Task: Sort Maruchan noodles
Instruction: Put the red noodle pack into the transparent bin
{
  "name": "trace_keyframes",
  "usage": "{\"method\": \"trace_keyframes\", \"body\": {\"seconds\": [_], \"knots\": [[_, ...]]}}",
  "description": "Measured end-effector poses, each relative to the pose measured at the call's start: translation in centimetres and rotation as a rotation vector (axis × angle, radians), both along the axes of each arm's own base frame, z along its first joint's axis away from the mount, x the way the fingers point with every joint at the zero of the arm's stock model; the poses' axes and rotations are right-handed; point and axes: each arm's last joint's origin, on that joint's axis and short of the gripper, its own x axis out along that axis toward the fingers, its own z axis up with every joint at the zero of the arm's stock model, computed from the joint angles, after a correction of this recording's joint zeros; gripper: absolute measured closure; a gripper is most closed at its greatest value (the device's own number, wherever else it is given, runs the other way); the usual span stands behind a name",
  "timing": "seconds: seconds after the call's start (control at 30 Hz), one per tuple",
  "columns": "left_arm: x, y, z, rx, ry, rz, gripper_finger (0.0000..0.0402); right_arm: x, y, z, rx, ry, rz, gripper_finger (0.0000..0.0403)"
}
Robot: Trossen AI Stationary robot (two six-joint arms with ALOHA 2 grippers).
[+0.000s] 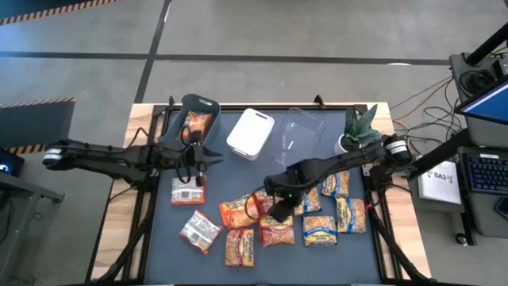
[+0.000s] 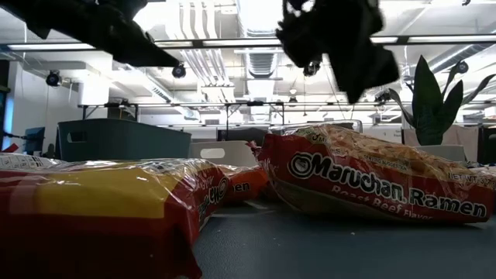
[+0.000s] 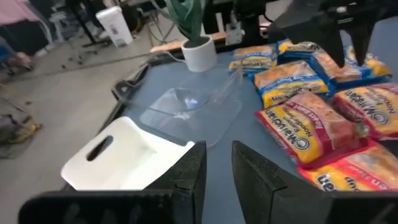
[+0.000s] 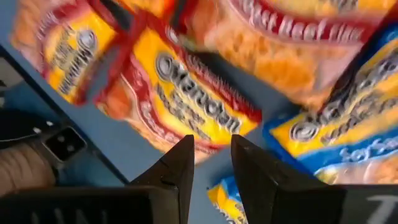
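Nearest, on the blue tabletop [image 1: 159, 238]: Maruchan noodles [image 1: 240, 246] lying loose and flat, with orange-red packets [image 1: 276, 230] heaped and overlapping mid-mat, blue-and-yellow packets [image 1: 319, 230] to their right and two whitish-silver packets [image 1: 198, 230] to the left. Likely light and crinkly, the film slippery and the noodle block inside brittle, so best pinched across a short edge or a raised corner rather than pressed flat; probably wise to lift the top packet of an overlap first. Over the orange-red heap hangs the right gripper [image 4: 211, 146], fingers only narrowly parted, nothing between them, clear of the packets below. Farther and to the left hovers the left gripper [image 3: 217, 152], just beyond the farther whitish-silver packet, fingers likewise a narrow slot apart and empty. Farthest, in a row along the far edge: grey-green bin [image 1: 208, 104] on the left, holding what looks like one orange-red packet; white bin [image 1: 250, 133] in the middle, contents impossible to tell; clear bin [image 1: 305, 127] to the right, seemingly with nothing in it. Beyond that, at the far right corner, a potted plant [image 1: 361, 127].
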Motion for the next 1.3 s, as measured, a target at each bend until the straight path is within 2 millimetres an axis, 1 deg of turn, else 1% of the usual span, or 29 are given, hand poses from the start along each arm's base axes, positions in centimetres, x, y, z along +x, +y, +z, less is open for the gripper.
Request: {"method": "trace_keyframes", "body": {"seconds": [0.13,0.27,0.47,0.6,0.7,0.9,0.97,1.03,1.13,1.23,1.3], "knots": [[0.9,-0.1,0.1,-0.058,0.008,-0.020,0.0343,-1.6,1.3,-0.9,-0.023,0.045,-0.003,0.0307],[2.1,-0.5,-0.2,-0.139,0.006,-0.076,0.0343,-3.4,1.6,-1.4,-0.127,0.036,-0.033,0.0307],[4.3,-1.8,-1.5,-0.247,-0.002,-0.150,0.0343,-5.8,0.5,-2.0,-0.287,-0.050,-0.128,0.0307],[5.9,-3.2,-2.9,-0.259,-0.008,-0.201,0.0343,-7.1,-0.1,-2.6,-0.302,-0.142,-0.193,0.0307],[7.4,-4.3,-4.2,-0.265,-0.026,-0.232,0.0343,-7.8,-0.3,-3.3,-0.275,-0.205,-0.248,0.0307],[9.7,-4.8,-7.3,-0.279,-0.014,-0.221,0.0343,-8.3,-0.5,-4.7,-0.208,-0.290,-0.320,0.0307],[10.6,-5.0,-7.8,-0.291,-0.035,-0.219,0.0343,-8.4,-0.5,-5.1,-0.187,-0.296,-0.353,0.0307],[11.3,-5.1,-8.5,-0.295,-0.018,-0.215,0.0343,-8.2,-0.5,-5.5,-0.167,-0.303,-0.384,0.0305],[12.6,-5.2,-9.2,-0.284,0.003,-0.216,0.0343,-8.2,-0.5,-5.9,-0.164,-0.286,-0.399,0.0296],[13.8,-5.4,-9.6,-0.265,0.004,-0.222,0.0343,-8.2,-0.4,-5.9,-0.159,-0.289,-0.400,0.0281],[14.3,-5.5,-10.0,-0.262,0.022,-0.220,0.0343,-7.8,-0.3,-5.6,-0.141,-0.311,-0.416,0.0269]]}}
